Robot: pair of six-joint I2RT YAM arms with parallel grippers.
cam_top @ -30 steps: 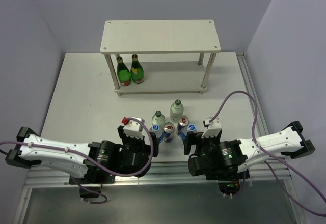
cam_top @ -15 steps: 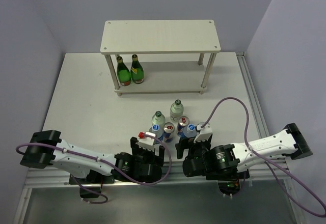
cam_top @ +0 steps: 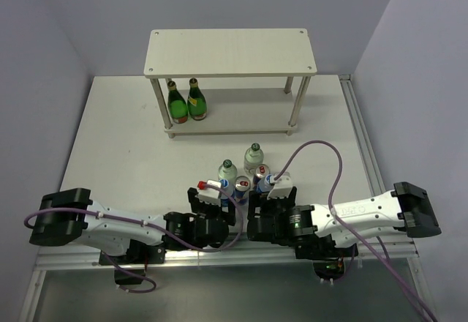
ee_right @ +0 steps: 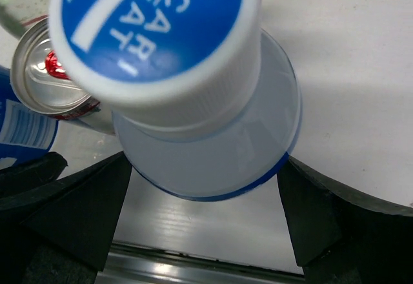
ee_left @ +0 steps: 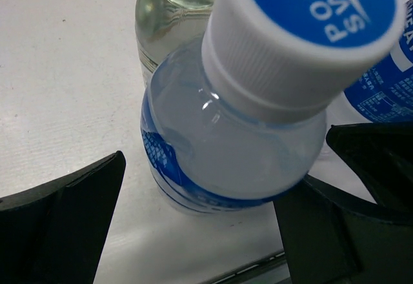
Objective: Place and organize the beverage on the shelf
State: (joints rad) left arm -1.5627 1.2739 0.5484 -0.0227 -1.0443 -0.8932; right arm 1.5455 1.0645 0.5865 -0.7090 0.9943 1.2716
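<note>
Atop water bottle (ee_left: 226,152), blue cap (ee_left: 316,10), apparently Pocari Sweat

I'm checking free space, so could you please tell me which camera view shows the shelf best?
The top external view: the whole shelf shows, both boards, with two green bottles standing at the left of the lower board. Neither wrist view shows the shelf; a blue-capped bottle fills each.

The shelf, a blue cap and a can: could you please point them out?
shelf (cam_top: 230,51): top external view, top board.
blue cap (ee_left: 319,6): left wrist view, printed top.
can (ee_right: 39,84): right wrist view, silver lid.
</note>
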